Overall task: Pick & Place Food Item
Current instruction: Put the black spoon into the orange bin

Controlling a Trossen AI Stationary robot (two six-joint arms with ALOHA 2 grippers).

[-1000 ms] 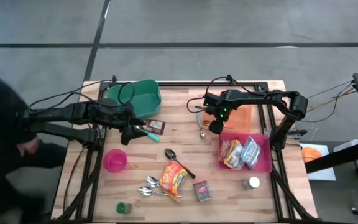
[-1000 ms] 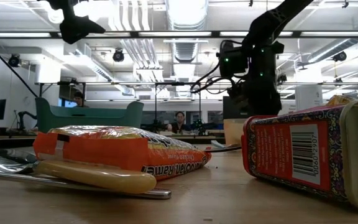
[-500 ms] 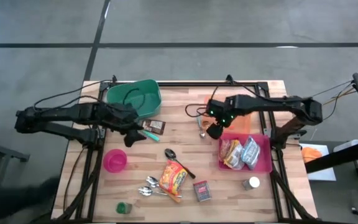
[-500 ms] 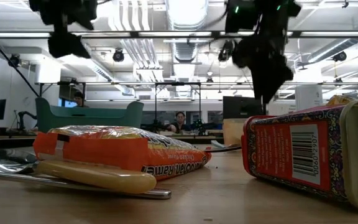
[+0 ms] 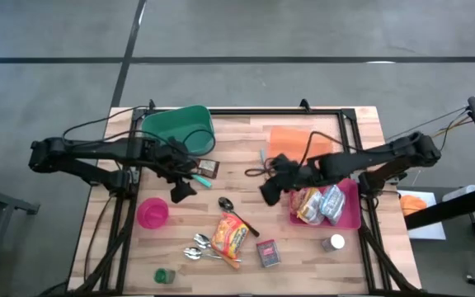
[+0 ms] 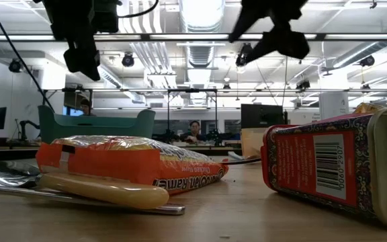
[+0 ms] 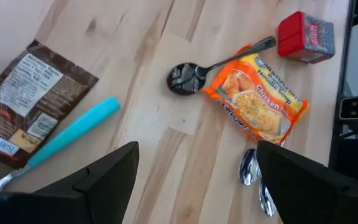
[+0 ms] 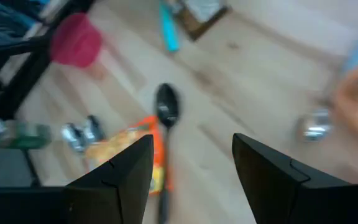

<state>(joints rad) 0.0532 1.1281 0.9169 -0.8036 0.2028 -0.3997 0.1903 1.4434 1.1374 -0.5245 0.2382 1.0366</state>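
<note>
Ramen packet (image 5: 230, 233) lies flat on table (image 5: 353, 256), mid-front, btwn spoon (image 5: 227, 205) and red box (image 5: 268, 252), clear of pink tray (image 5: 351, 221). Left gripper (image 5: 180, 189) & right gripper (image 5: 269, 190) both above table w/ jaws apart, empty. Est: pkt light, crinkly, brittle inside; pinch across short width, gentle squeeze

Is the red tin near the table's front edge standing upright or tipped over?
Tipped over: the red tin lies on its side on the table, barcode facing sideways in the low view.
</note>
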